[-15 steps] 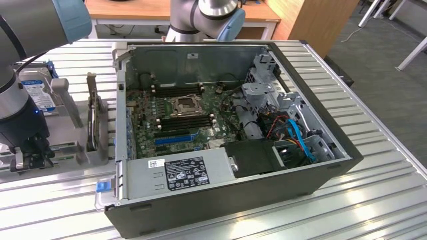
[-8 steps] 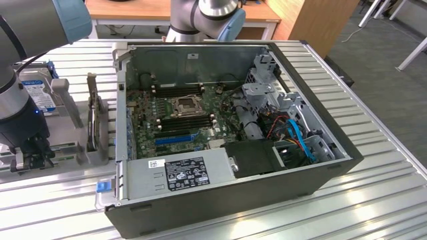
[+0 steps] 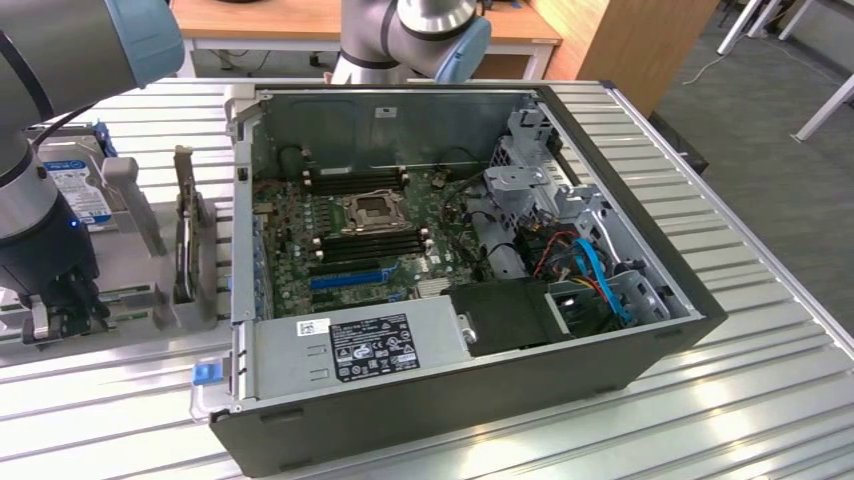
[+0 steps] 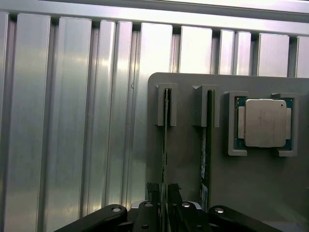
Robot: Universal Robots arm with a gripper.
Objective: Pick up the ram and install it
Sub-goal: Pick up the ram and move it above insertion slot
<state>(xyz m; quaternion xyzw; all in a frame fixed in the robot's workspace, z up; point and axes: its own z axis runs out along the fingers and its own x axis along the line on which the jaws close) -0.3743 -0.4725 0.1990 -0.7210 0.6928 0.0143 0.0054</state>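
Observation:
The ram (image 4: 165, 135) is a thin green stick standing on edge in a slotted bracket of a grey holder plate (image 4: 186, 154). My gripper (image 4: 164, 189) sits over its middle, one fingertip (image 4: 152, 189) on each side of the stick, open with narrow gaps. A second stick (image 4: 204, 145) stands in the neighbouring bracket. In the exterior view my gripper (image 3: 60, 318) hangs low over the holder at the exterior view's left, beside the open computer case (image 3: 641, 350). The motherboard's (image 3: 287, 265) long black slots (image 3: 374, 245) lie inside the case.
A processor chip (image 4: 265, 122) rests in its own frame on the holder plate. An upright card (image 3: 187, 240) and a hard drive (image 3: 74, 190) stand between my arm and the case. The power supply (image 3: 360, 345) and drive cage (image 3: 534, 195) crowd the case. Everything sits on a ribbed metal table (image 3: 747, 400).

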